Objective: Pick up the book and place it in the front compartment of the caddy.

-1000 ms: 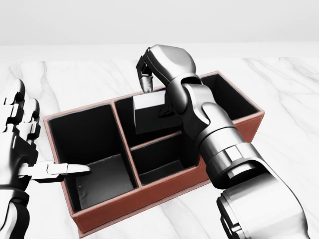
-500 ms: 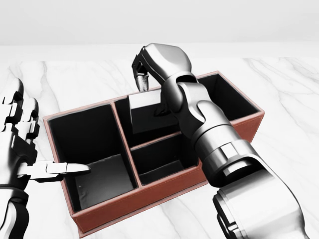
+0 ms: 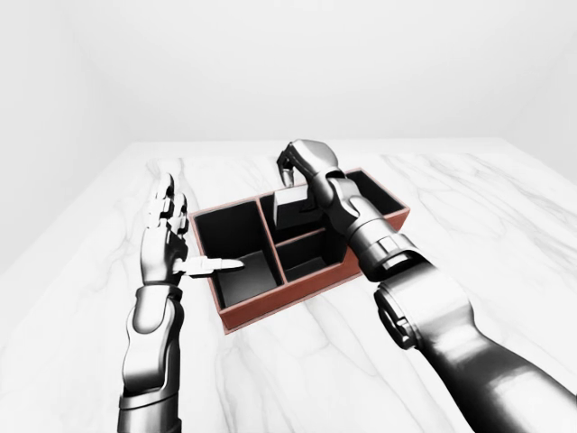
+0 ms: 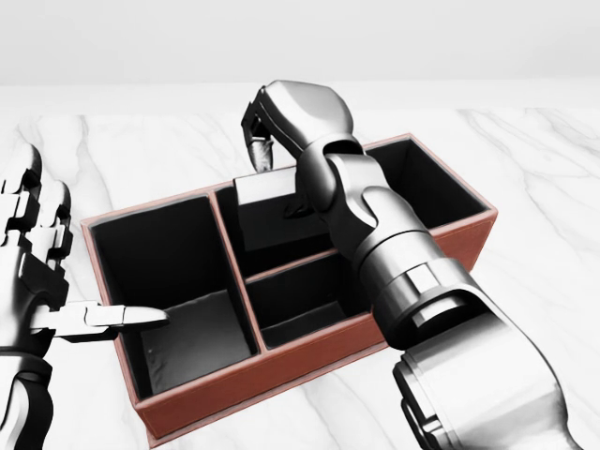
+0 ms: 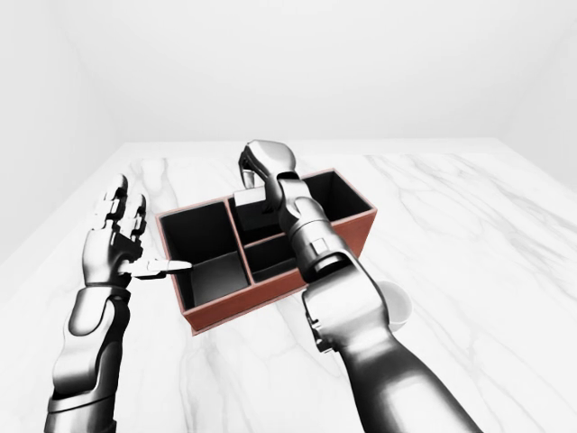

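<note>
Book (image 4: 267,208) (gripped by right hand (image 4: 281,117)) inside caddy (image 4: 309,361)

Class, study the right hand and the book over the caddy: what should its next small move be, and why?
Probably lower the book straight down. The right hand holds it at its top edge over the upper middle compartment of the caddy, while the smaller compartment just below it lies open. The left hand stands open beside the caddy.

Glossy veined marble table (image 4: 553,272), matt reddish leather-like caddy (image 4: 281,370) with dark lining, polished metal right robot hand (image 4: 281,117).
</note>
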### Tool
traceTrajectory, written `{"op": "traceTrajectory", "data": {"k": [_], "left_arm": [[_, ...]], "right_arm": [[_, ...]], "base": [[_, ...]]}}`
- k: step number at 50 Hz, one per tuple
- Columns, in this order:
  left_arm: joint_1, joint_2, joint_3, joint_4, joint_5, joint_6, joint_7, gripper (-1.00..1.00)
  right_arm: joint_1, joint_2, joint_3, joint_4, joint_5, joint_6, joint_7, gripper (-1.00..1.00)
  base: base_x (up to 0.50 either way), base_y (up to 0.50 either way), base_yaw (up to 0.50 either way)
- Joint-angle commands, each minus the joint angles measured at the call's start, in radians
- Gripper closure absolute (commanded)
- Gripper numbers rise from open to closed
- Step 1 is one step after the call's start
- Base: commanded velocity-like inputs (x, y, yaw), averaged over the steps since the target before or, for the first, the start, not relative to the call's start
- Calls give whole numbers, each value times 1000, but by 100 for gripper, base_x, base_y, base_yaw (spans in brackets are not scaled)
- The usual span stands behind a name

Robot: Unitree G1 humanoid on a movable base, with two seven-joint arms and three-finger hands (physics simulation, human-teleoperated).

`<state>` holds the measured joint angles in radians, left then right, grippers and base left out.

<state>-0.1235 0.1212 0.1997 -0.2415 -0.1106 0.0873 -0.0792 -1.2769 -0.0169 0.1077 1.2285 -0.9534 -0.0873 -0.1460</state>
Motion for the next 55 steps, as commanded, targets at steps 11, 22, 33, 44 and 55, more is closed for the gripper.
{"op": "traceTrajectory", "data": {"k": [11, 22, 33, 44, 55], "left_arm": [[1, 0, 0, -5, -3, 0, 1, -100], [0, 0, 2, -3, -4, 0, 1, -100], [-2, 2, 3, -4, -7, 0, 2, -100], [-5, 3, 5, -3, -8, 0, 4, -100], [-7, 5, 9, -8, -15, 0, 4, -100]], "right_arm": [[-24, 18, -23, 3, -16, 0, -31, 100], [-28, 14, -26, 15, -14, 0, -39, 100], [-31, 6, -28, 31, -16, 0, -69, 100], [-31, 4, -27, 40, -30, 0, -97, 100], [-20, 13, -26, 51, -42, 0, -98, 100]], "base": [[0, 0, 0], [0, 0, 0], [0, 0, 0], [0, 0, 0], [0, 0, 0]]}}
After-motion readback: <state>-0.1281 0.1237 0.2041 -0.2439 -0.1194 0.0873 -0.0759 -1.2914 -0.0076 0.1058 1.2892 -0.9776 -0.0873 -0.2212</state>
